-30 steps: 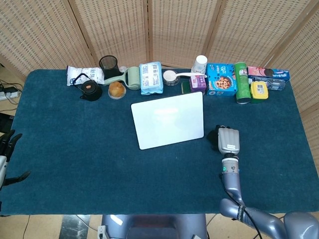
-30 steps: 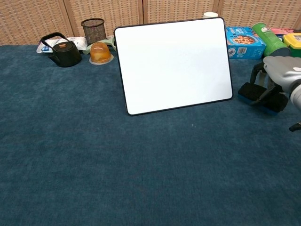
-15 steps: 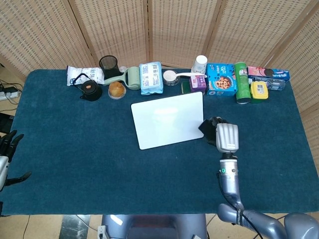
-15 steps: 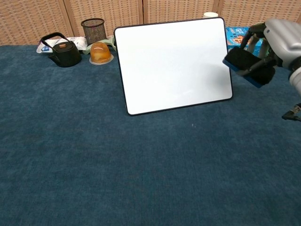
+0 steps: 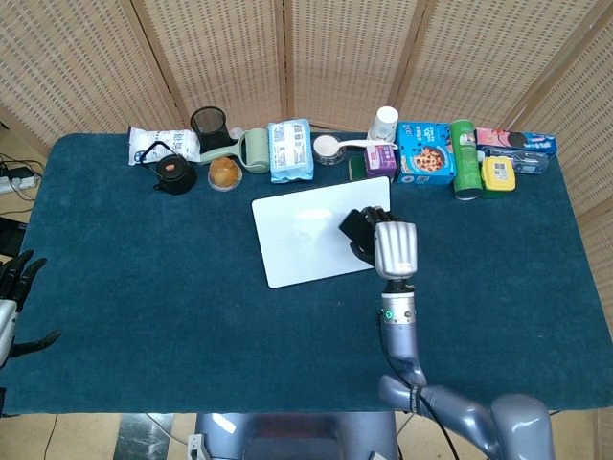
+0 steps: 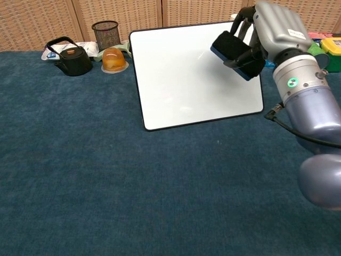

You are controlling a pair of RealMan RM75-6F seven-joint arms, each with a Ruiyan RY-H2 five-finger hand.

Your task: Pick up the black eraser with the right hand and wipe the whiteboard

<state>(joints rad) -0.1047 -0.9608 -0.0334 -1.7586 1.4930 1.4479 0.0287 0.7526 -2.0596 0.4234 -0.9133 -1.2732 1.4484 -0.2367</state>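
Observation:
The white whiteboard (image 5: 311, 235) (image 6: 186, 80) lies on the blue table cloth, its surface looking blank. My right hand (image 5: 388, 247) (image 6: 269, 29) holds the black eraser (image 5: 355, 228) (image 6: 232, 47), which has a blue underside, over the board's right part. The eraser does not touch the board. My left hand (image 5: 11, 297) hangs at the far left edge of the head view, off the table, fingers apart and holding nothing.
Along the table's back edge stand a black teapot (image 5: 170, 172), a mesh pen cup (image 5: 208, 123), an orange jelly cup (image 5: 224, 173), a wipes pack (image 5: 290, 150), a blue snack box (image 5: 425, 153), a green can (image 5: 465, 158) and a yellow box (image 5: 498, 173).
My right hand lifted the eraser off the cloth right of the board and carried it left, over the board's right part. The left hand has stayed put.

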